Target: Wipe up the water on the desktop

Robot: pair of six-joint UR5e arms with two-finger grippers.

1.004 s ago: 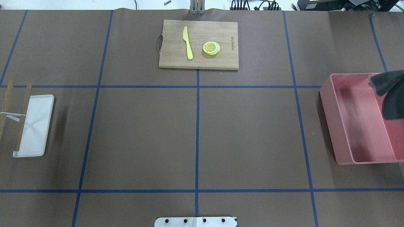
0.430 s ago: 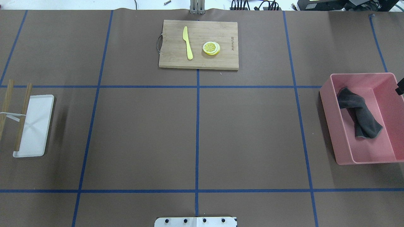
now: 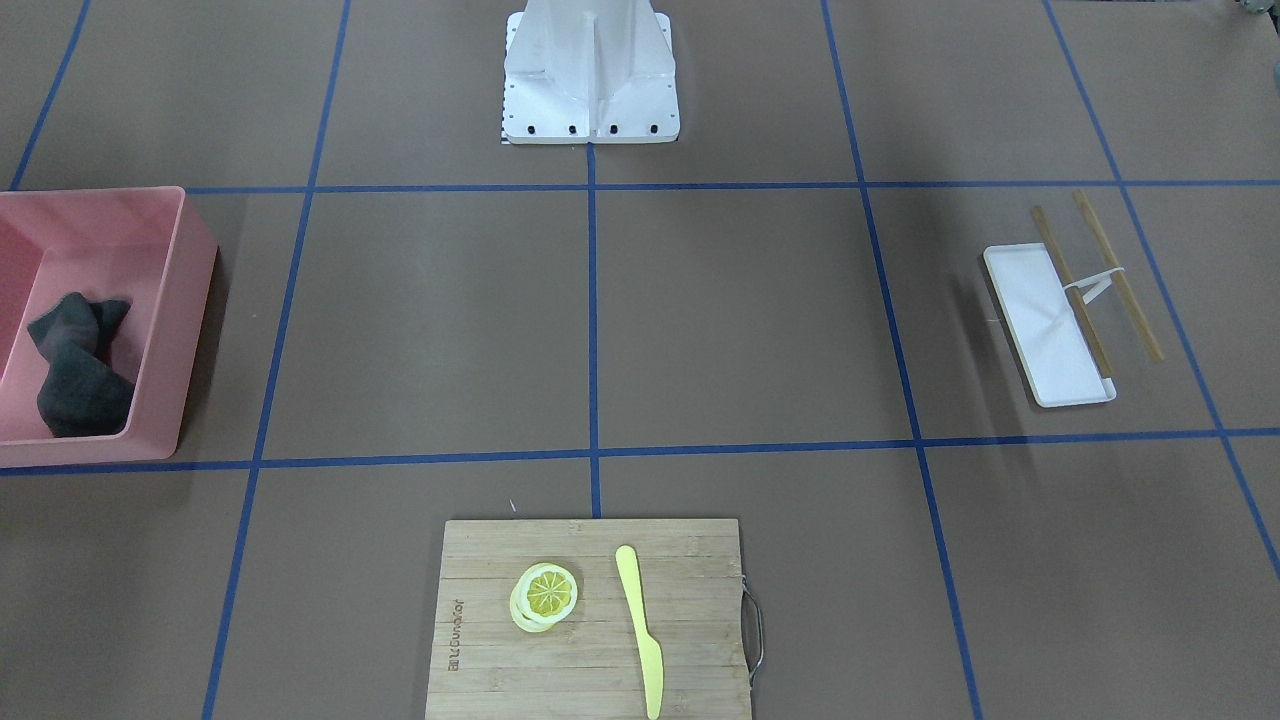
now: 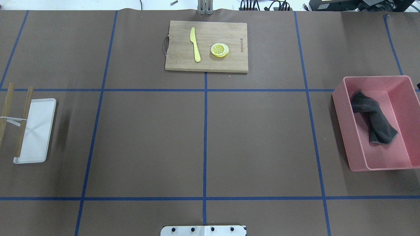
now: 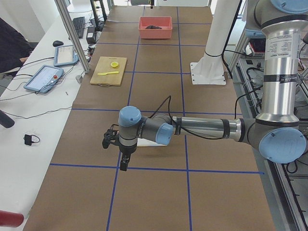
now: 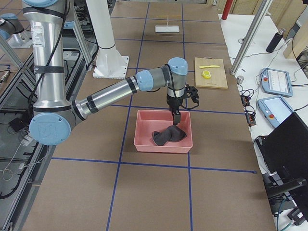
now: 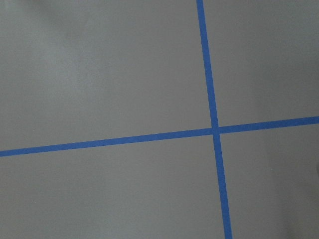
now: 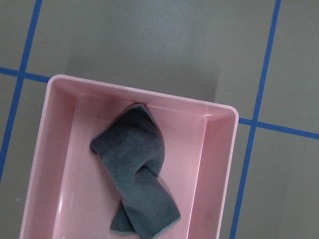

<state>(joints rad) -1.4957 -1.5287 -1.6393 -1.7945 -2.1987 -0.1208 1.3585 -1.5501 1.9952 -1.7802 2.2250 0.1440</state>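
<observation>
The desktop (image 4: pixel 147 141) is brown paper crossed by blue tape lines, and I see no water on it in any view. A dark grey cloth (image 4: pixel 372 118) lies crumpled inside a pink bin (image 4: pixel 343 127) at the right; it shows in the right wrist view (image 8: pixel 137 169). My right gripper (image 6: pixel 176 118) hangs high above the cloth (image 6: pixel 168 136), apart from it. My left gripper (image 5: pixel 123 162) hovers high over a tape crossing at the left end of the table. My left gripper is open and my right one is opening.
A bamboo cutting board (image 4: pixel 206 65) at the far middle carries a yellow knife (image 4: pixel 195 44) and lemon slices (image 4: pixel 220 49). A white tray (image 4: pixel 39 131) with two chopsticks (image 4: pixel 24 118) lies at the left. The robot's base plate (image 3: pixel 590 120) stands on the near edge.
A second ago the cloth was blurred above the bin's far corner at the right gripper. It now lies in the bin, and the gripper has slid out past the overhead view's right edge.
</observation>
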